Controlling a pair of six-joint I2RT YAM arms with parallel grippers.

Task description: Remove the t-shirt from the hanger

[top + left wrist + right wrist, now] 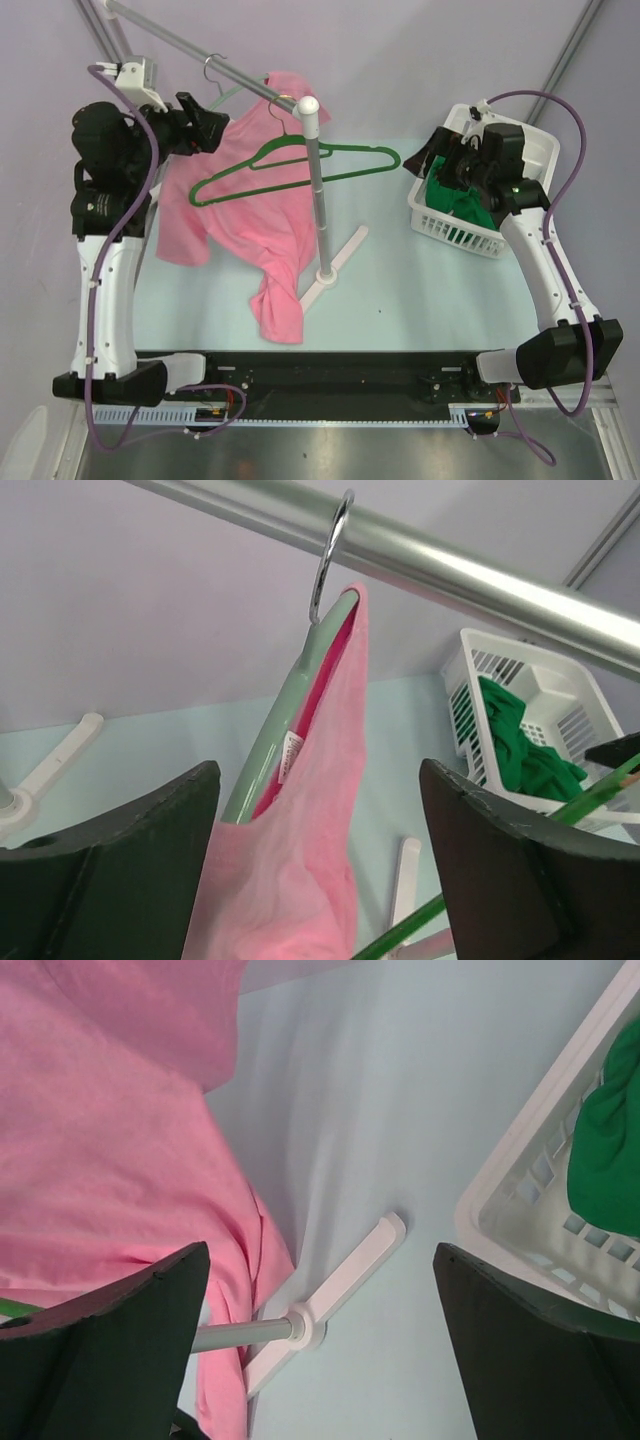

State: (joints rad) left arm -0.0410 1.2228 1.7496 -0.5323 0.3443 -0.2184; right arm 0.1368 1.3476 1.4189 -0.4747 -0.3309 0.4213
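The pink t-shirt (250,210) hangs on a pale green hanger (275,735) whose metal hook (330,555) sits on the silver rail (180,42). The shirt's lower part trails onto the table. In the left wrist view the shirt (310,850) fills the space ahead between the fingers. My left gripper (222,126) is open, raised at the shirt's left shoulder, not holding it. My right gripper (432,166) is open and empty above the left end of the white basket (440,232). It sees the shirt (100,1140) to its left.
An empty dark green hanger (300,160) hangs from the rail in front of the shirt. The rack's upright pole (320,190) stands on a white cross base (335,265). The basket holds green cloth (455,200) and stands at the right.
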